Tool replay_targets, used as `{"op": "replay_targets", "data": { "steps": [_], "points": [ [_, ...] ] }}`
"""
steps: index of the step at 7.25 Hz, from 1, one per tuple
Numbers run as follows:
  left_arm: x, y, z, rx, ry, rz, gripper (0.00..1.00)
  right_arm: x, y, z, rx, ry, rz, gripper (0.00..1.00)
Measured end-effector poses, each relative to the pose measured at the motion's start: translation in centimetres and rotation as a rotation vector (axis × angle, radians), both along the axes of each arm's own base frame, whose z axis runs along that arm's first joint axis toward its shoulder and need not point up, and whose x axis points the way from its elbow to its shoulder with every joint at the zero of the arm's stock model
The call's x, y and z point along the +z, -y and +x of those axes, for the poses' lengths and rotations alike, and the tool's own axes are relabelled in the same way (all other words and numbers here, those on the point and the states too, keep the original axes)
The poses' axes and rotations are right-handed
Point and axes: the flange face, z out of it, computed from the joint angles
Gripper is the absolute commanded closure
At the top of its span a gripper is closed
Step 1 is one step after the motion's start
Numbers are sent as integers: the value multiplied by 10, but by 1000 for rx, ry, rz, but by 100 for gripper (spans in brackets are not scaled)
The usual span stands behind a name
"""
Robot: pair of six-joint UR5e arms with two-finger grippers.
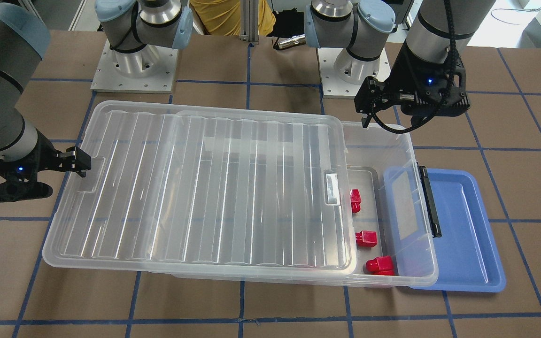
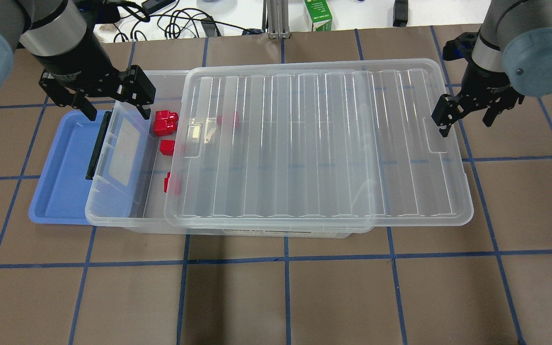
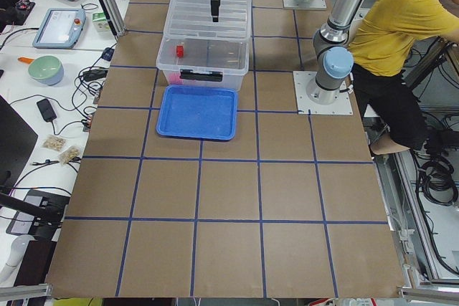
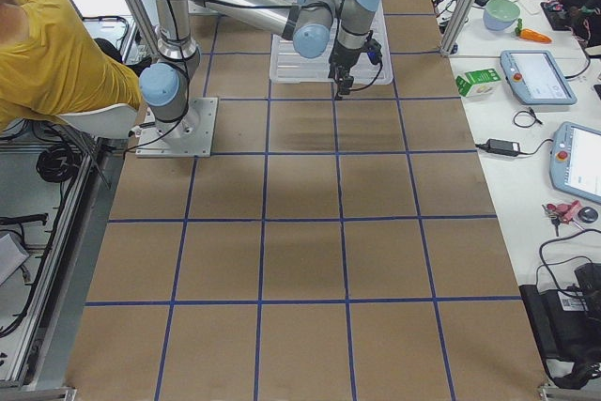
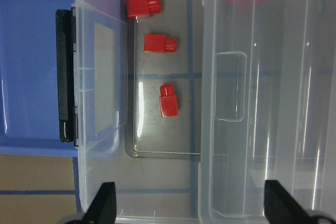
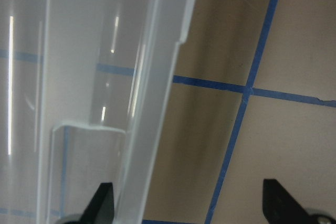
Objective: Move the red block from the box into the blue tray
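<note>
Overhead exterior view: red blocks [image 2: 166,146] lie in the box's [image 2: 113,158] uncovered end, beside the blue tray [image 2: 60,182]. Left arm's [image 2: 65,43] jaws hang apart above that end. Right arm's [image 2: 491,72] jaws are apart too.

The large clear plastic storage bin [image 2: 113,211] is smooth and see-through. Its ribbed translucent plastic lid [image 1: 204,188] is glossy, with bright streaks of light along the ribs. The shallow blue plastic tray [image 1: 463,225] has a smooth sheen, and the small red plastic blocks [image 1: 367,238] look slick. The black latch [image 1: 430,202] is matt. The brown paper-like table cover [image 1: 298,300] is dull and crossed by blue tape [image 1: 242,305]. The square silvery metal base plate [image 1: 106,82] looks bare.
</note>
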Motion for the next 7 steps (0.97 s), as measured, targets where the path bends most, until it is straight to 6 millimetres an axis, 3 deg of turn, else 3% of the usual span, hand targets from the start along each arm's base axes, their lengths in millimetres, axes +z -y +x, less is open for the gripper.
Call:
{"op": "replay_targets", "data": {
  "steps": [3, 6, 7],
  "points": [
    [-1, 1, 0, -1, 1, 3, 0, 0, -1, -24, 20, -2, 9, 0],
    [-1, 2, 1, -1, 6, -4, 0, 4, -1, -27, 18, -1, 3, 0],
    [-1, 3, 1, -2, 7, -6, 0, 14, -4, -25, 12, -2, -18, 0]
  ]
}}
